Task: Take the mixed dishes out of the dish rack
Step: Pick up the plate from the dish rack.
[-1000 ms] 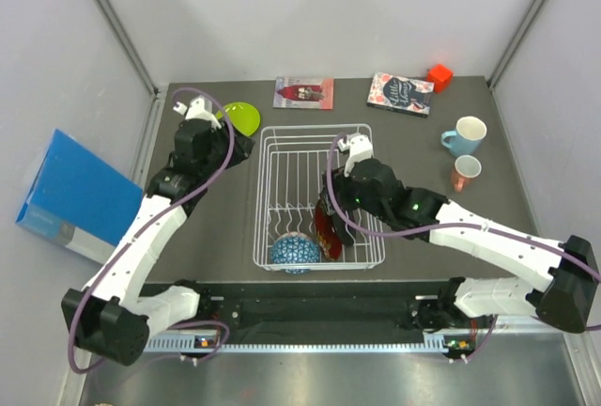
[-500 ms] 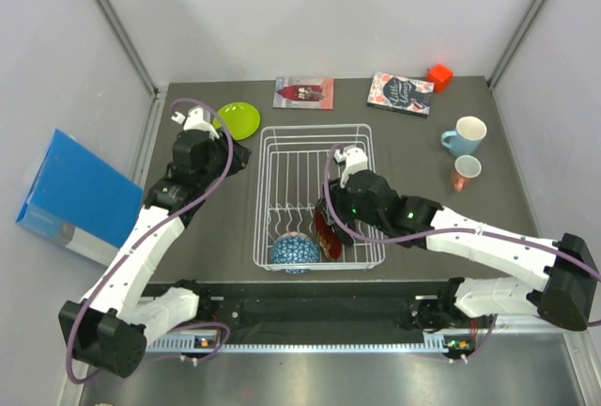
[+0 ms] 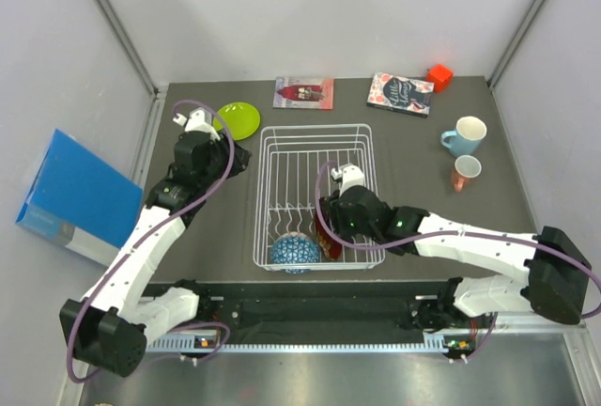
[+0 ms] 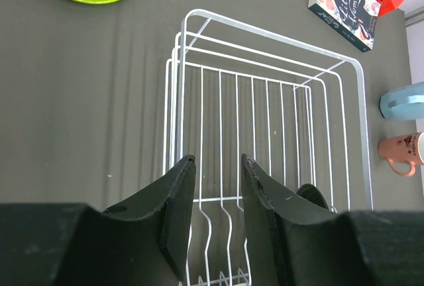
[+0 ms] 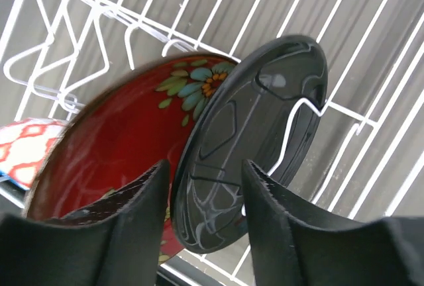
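Straddling the black plate point(image 5: 255, 134) in the dish rack point(image 3: 315, 128), right hand point(image 5: 204, 175) half-open, gripping nothing.

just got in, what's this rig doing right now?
Two arms are unloading a white wire dish rack. The right claw is open and down inside it, with a finger either side of the upright black plate; a red floral plate stands beside it. A blue-patterned bowl also sits in the rack. The left claw hangs open and empty near the rack's left side. A lime green plate, light blue mug and small salmon-pink cup are out on the table.
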Action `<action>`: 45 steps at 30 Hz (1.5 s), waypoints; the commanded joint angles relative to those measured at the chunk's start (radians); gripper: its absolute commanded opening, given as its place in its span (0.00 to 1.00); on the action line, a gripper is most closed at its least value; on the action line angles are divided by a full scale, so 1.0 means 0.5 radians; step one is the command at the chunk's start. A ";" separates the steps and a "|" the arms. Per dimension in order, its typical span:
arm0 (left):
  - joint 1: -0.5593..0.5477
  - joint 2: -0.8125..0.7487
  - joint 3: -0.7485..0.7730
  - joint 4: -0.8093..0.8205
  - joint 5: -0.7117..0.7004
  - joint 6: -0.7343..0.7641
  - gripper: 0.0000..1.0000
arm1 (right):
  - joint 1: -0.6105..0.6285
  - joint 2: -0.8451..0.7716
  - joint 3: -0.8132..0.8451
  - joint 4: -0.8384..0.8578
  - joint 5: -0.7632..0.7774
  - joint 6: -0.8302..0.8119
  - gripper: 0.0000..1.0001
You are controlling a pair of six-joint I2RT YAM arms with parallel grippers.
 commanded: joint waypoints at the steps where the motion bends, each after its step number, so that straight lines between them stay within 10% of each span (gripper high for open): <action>1: -0.009 0.014 -0.029 0.075 -0.004 0.010 0.39 | 0.033 0.026 0.004 0.153 0.038 0.022 0.42; 15: -0.027 0.038 -0.035 0.081 -0.010 0.004 0.38 | 0.149 -0.016 0.114 0.009 0.231 -0.049 0.00; 32: -0.055 0.053 -0.032 0.084 -0.004 -0.002 0.37 | 0.600 -0.314 0.538 -0.519 0.799 -0.254 0.00; 45: -0.058 0.164 0.247 0.020 0.474 0.142 0.41 | 1.011 -0.734 0.106 0.097 1.231 -1.470 0.00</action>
